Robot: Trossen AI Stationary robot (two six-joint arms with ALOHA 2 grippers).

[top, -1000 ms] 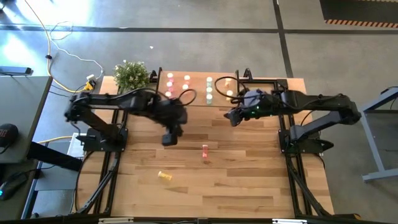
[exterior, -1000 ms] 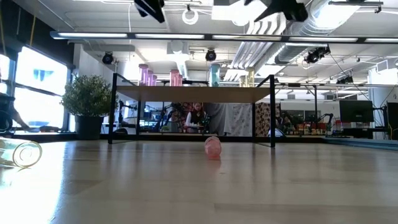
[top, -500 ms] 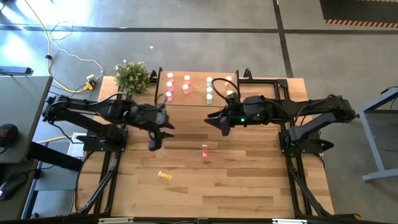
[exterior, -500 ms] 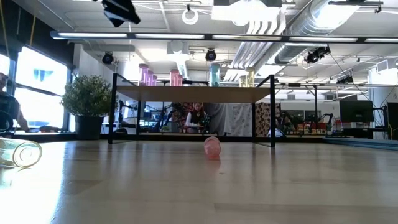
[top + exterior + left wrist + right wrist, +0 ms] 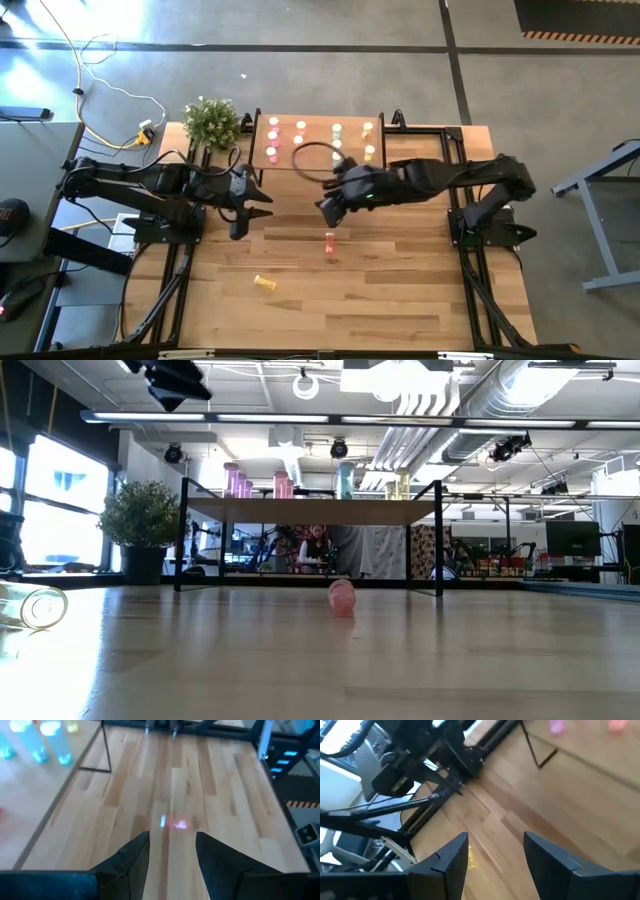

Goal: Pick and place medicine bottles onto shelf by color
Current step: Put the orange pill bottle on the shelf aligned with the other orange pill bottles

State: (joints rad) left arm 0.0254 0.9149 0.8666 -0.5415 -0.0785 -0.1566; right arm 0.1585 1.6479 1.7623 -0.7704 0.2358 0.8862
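Note:
A pink medicine bottle lies on its side on the wooden table, mid-table; it shows in the low view and the left wrist view. A yellow bottle lies nearer the front left. The shelf stands at the far edge on black legs, with several bottles standing on it. My left gripper hovers open left of centre, pointing toward the pink bottle. My right gripper hovers open, just far of the pink bottle.
A potted plant stands at the table's far left corner, beside the shelf. Black frame rails run along both table sides. Bare planks lie between the two loose bottles and the front edge. A person sits in the room behind.
My left gripper has drawn back from the shelf toward the table's left edge, sinking a little and tipping up toward level. My right gripper has left the shelf's right end and travelled toward the table's middle, ending above the pink bottle's far side. Both bottles lie still.

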